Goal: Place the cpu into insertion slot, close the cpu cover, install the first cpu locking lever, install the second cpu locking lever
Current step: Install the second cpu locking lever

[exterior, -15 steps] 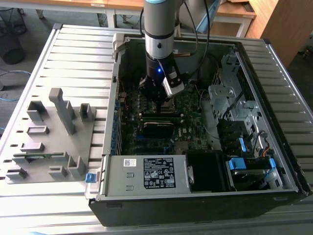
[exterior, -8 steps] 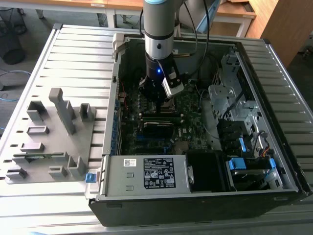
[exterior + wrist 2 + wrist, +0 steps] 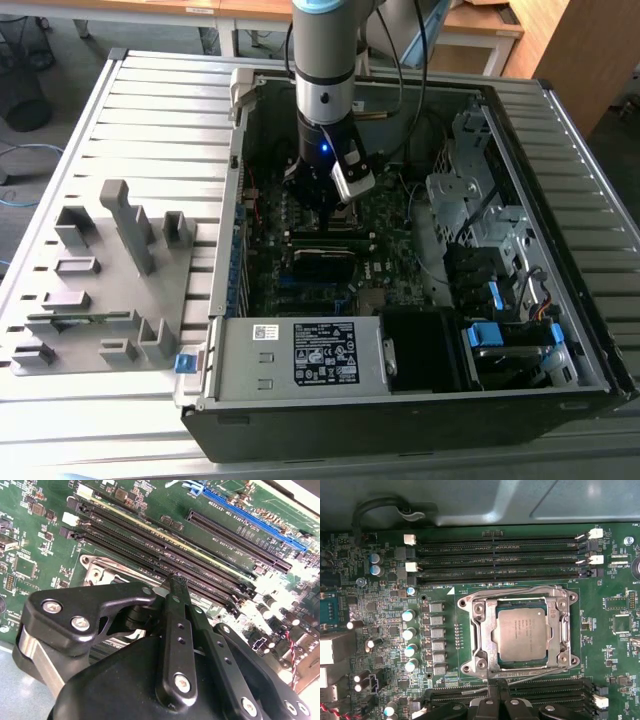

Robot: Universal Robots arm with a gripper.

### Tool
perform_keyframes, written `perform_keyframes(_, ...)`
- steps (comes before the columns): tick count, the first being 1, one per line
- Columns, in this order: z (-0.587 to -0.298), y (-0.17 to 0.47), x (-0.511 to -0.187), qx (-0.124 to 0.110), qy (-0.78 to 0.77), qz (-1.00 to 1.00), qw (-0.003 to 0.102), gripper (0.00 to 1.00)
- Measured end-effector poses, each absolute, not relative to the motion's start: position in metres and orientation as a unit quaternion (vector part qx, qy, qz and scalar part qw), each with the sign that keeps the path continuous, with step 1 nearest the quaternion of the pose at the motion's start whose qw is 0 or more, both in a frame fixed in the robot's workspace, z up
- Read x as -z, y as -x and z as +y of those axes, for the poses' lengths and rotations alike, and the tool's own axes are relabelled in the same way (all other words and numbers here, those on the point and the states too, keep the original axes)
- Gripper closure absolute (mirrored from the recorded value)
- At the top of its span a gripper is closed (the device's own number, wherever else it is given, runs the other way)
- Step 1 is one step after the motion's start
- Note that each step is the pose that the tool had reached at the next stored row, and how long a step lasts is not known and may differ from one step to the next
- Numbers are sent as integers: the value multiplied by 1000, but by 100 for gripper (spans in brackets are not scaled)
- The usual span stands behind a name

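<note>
In the first wrist view the cpu [image 3: 522, 634] lies flat in the insertion slot [image 3: 491, 652], silver top up. The cpu cover [image 3: 479, 630] lies down around it as a silver frame. One thin wire lever [image 3: 515, 591] runs along the socket's edge toward the memory slots. A second wire lever [image 3: 540, 675] runs slanted along the opposite edge, and its end reaches toward my fingertips [image 3: 488, 706]. My gripper [image 3: 176, 580] is shut with nothing between its fingers, its tip just over the socket's metal edge [image 3: 97, 572]. In the exterior view the gripper [image 3: 325, 208] hangs low inside the computer case.
Long black memory slots [image 3: 500, 555] flank the socket on two sides, and a row of capacitors [image 3: 409, 640] stands beside it. Case walls, cables [image 3: 420, 150] and drive bays [image 3: 470, 210] surround the motherboard. A grey fixture [image 3: 110, 270] sits on the table at the exterior view's left.
</note>
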State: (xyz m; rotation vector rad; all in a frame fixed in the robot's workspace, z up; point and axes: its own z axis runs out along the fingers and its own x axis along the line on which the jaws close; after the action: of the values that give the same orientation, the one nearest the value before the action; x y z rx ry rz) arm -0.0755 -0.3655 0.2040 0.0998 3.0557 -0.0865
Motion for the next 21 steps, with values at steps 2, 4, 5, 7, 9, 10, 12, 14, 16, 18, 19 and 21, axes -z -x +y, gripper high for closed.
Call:
perform_keyframes(2, -365, 76, -204, 28, -33, 998, 41, 90)
perform_keyframes(4, -365, 76, -204, 28, -33, 998, 42, 90)
perform_keyframes(5, -365, 76, -204, 28, -33, 998, 41, 90)
perform_keyframes(7, -365, 76, -204, 28, -33, 998, 42, 90)
perform_keyframes(9, -365, 76, -203, 28, -33, 998, 41, 90)
perform_keyframes(10, -365, 76, -203, 28, -33, 998, 41, 90)
perform_keyframes(12, -365, 76, -203, 28, -33, 998, 40, 90)
perform_keyframes(14, -365, 76, -203, 28, -33, 998, 40, 90)
perform_keyframes(16, -365, 76, -203, 28, -33, 998, 40, 90)
perform_keyframes(18, -365, 76, -203, 28, -33, 998, 39, 90)
perform_keyframes(19, -365, 77, -203, 28, -33, 998, 39, 90)
perform_keyframes(21, -365, 78, -203, 28, -33, 998, 39, 90)
